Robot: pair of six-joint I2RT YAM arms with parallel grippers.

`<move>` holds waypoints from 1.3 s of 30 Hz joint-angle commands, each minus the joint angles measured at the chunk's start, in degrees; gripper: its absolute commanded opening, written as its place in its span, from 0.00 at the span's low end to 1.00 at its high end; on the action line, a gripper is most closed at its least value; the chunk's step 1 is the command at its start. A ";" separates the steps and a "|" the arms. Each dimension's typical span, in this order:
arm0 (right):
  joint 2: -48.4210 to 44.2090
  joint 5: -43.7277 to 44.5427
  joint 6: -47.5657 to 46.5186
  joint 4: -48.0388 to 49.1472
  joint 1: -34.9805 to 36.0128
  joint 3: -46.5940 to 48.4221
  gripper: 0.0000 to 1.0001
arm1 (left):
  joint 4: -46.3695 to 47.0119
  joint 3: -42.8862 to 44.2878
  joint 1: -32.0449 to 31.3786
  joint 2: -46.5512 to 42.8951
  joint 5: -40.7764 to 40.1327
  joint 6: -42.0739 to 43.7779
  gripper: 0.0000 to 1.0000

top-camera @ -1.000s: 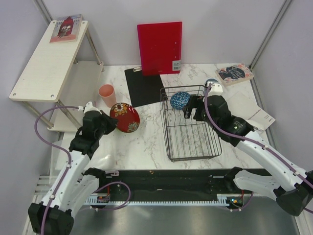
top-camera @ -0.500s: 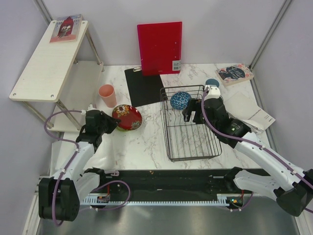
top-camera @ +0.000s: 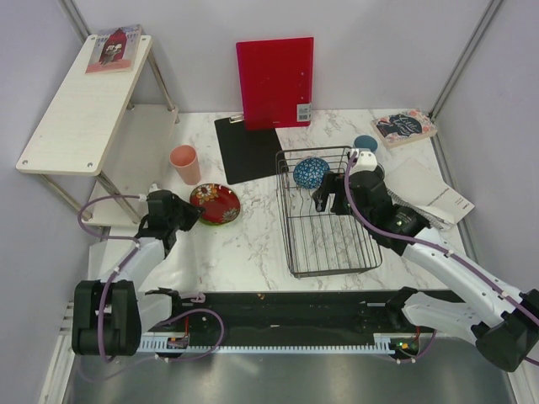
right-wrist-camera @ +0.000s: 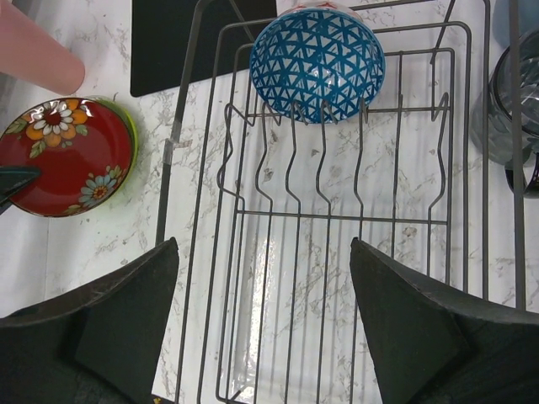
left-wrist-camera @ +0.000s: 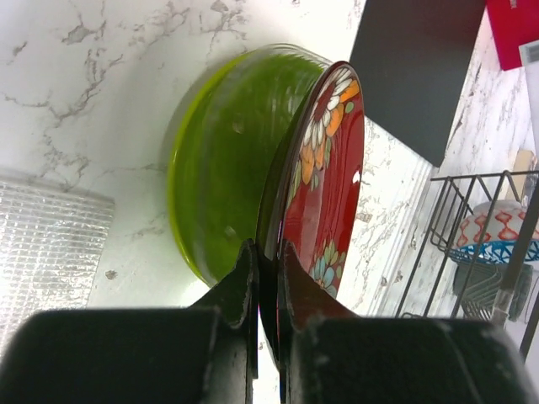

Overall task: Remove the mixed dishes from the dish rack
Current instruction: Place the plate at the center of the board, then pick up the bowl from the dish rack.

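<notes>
While the left gripper (left-wrist-camera: pixel 268 252) is clamped on the near rim of the dark red plate (left-wrist-camera: pixel 324 194), well left of the dish rack (top-camera: pixel 291 240), pink cup (top-camera: pixel 184 162) stands behind it, plate lies on the lime-green dish (left-wrist-camera: pixel 223 160), can't tell if fully seated; likely step: let the rim settle flat, then open and back out low, no dragging. Rack holds the blue patterned bowl (right-wrist-camera: pixel 317 52), on edge at its far end. Right gripper (right-wrist-camera: pixel 261 252) hangs above the rack middle, jaws wide apart, holding nothing; next probably straddle the bowl rim, lift straight up clear of the wires
</notes>
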 commanded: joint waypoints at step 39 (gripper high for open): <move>1.79 -2.41 0.00 3.89 -0.07 -1.69 0.88 | -31.17 13.08 0.32 -6.39 3.74 5.95 0.76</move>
